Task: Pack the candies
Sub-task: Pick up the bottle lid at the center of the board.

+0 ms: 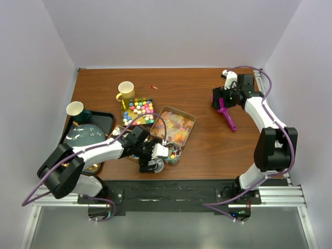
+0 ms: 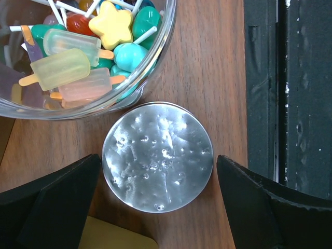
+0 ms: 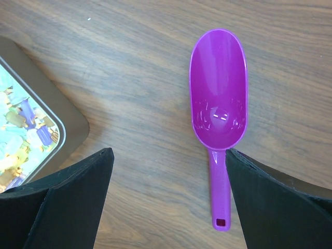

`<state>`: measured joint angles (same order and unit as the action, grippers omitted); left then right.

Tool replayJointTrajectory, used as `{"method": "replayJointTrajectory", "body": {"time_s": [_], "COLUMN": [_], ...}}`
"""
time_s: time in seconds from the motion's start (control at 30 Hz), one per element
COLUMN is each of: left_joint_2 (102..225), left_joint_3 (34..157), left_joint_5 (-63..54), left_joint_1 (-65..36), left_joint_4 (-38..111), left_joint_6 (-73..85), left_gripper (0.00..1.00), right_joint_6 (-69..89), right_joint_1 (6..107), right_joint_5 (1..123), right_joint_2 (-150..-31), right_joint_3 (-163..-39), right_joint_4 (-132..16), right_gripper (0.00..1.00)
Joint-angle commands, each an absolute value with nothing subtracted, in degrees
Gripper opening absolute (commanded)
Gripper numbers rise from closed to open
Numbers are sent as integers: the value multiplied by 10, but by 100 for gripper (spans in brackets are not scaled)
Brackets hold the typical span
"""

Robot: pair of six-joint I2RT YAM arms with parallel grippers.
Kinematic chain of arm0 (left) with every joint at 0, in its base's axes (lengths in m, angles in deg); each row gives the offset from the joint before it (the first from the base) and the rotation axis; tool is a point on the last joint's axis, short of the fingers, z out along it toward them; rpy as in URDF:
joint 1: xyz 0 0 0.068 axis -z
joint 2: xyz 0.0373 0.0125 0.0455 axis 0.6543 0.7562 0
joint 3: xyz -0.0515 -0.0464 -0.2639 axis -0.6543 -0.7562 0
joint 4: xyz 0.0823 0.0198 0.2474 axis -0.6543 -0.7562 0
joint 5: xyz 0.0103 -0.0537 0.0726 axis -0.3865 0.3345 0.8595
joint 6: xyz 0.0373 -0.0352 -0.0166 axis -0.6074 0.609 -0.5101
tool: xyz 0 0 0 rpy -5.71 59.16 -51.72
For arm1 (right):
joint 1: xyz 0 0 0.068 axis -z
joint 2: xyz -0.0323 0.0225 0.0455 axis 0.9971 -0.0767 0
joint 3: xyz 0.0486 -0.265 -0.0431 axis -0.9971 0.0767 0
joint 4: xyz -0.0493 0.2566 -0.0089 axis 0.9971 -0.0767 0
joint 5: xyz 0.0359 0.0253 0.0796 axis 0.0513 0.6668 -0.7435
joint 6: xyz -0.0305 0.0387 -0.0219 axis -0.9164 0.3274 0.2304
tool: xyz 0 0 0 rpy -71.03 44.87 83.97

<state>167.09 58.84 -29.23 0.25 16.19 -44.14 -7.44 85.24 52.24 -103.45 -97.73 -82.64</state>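
Just beside the silver tin (image 2: 157,156), a glass bowl (image 2: 157,54) holds candies (image 2: 62,67).

One purple plastic scoop (image 3: 218,88), one round silver metal tin (image 2: 157,156), one clear glass bowl (image 2: 158,49), one yellow mug (image 1: 125,91), one dark green mug (image 1: 75,108) and one black tray (image 1: 105,121) are in view. There are two rectangular metal tins (image 1: 179,112), one of bright multicoloured balls (image 1: 139,108) and one of pale orange-pink translucent pieces (image 1: 176,128), each too many to count. The bowl shows a single yellow star-shaped sweet (image 2: 110,24)
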Motion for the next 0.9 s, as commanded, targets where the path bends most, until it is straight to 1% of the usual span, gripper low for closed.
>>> {"method": "replayJointTrajectory", "body": {"time_s": [0.0,0.47,0.57,0.63,0.7,0.73,0.83,0.87], "left_joint_2": [1676,1667,1655,1647,1628,1623,1612,1608], "left_joint_3": [583,549,561,585,601,613,645,656], "left_joint_5": [-266,-227,-214,-215,-245,-256,-271,-272], "left_joint_1": [17,35,34,24,-5,-12,-29,-32], "left_joint_4": [180,217,202,181,146,134,92,71], "left_joint_6": [-433,-430,-430,-441,-459,-466,-473,-471], "left_gripper": [100,99,94,88,85,80,74,74], "right_joint_6": [-83,-81,-80,-80,-80,-78,-69,-68], "right_joint_1": [853,853,853,854,854,854,853,853], "right_joint_5": [496,495,495,493,490,489,483,481], "right_joint_2": [-1019,-1049,-1060,-1065,-1067,-1070,-1078,-1084], "right_joint_3": [-973,-995,-1010,-1022,-1029,-1034,-1047,-1050], "right_joint_4": [-811,-816,-823,-827,-828,-826,-826,-826], "right_gripper": [92,92,92,92,92,91,91,91]}}
